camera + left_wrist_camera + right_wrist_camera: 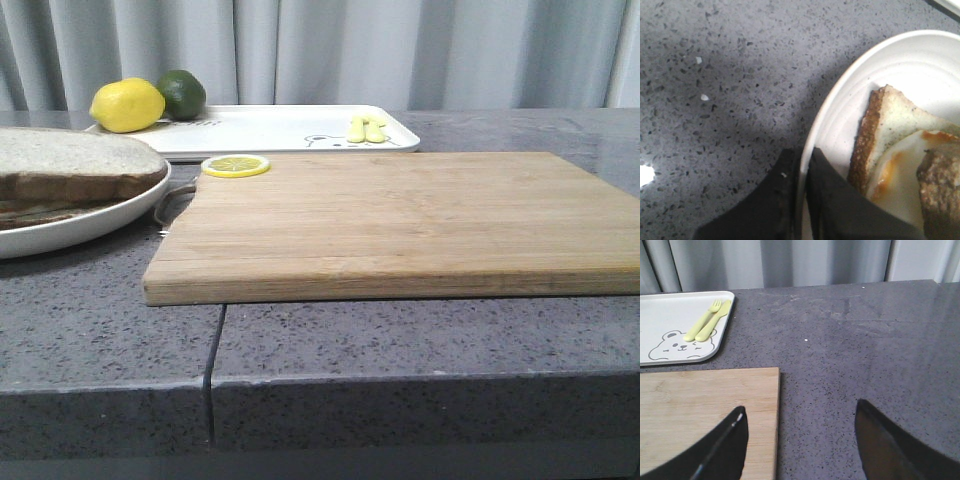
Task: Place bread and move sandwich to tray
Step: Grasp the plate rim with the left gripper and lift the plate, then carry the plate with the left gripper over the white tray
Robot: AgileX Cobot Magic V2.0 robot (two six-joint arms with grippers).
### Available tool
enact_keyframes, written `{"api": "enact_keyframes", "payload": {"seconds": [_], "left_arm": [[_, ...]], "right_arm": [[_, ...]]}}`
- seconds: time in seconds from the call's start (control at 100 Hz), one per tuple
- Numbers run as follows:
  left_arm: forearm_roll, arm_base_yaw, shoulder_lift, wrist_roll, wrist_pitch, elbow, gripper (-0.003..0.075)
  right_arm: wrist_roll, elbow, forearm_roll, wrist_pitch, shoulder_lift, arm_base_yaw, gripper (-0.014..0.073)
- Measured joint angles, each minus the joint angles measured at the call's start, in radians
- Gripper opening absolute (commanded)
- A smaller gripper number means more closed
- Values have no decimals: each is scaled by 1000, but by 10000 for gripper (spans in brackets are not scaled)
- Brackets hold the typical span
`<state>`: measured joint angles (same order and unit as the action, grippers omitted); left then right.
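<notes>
The sandwich (70,165) lies on the round white plate (90,222) at the left of the counter, its top bread slice showing. In the left wrist view the lower slice (890,115), the fried egg (900,170) and an edge of the upper bread (942,185) show. My left gripper (802,152) is shut on the plate's rim (850,90). The white tray (270,130) is at the back; it also shows in the right wrist view (670,320). My right gripper (800,412) is open and empty over the board's right edge. Neither gripper shows in the front view.
A wooden cutting board (400,220) fills the middle, with a lemon slice (235,166) at its far left corner. A lemon (127,105), an avocado (182,93) and yellow cutlery (366,129) lie on the tray. Curtains hang behind.
</notes>
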<state>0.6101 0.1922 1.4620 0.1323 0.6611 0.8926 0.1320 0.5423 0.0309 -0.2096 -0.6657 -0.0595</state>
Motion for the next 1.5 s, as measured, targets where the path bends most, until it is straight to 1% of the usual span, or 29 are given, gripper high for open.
{"api": "enact_keyframes", "payload": {"seconds": [0.16,0.41,0.54,0.7,0.88,1.03,1.27,1.5], "left_arm": [[67,0,0,42,10,-3,-19],[328,2,-23,182,39,-8,-19],[421,2,-59,207,51,-10,-19],[484,2,-78,219,67,27,-19],[505,-19,-75,219,67,93,-19],[512,-27,-37,220,76,182,-19],[513,-27,108,216,119,352,-19],[507,-57,262,161,160,541,-19]], "right_arm": [[2,0,0,0,0,0,472],[4,0,0,-2,0,0,472],[6,0,0,-2,0,0,472],[10,0,0,-3,0,0,472],[13,0,-2,-3,0,0,472],[13,0,-13,-3,0,0,472],[13,0,-14,-3,0,0,472],[16,0,-14,-3,0,0,472]]}}
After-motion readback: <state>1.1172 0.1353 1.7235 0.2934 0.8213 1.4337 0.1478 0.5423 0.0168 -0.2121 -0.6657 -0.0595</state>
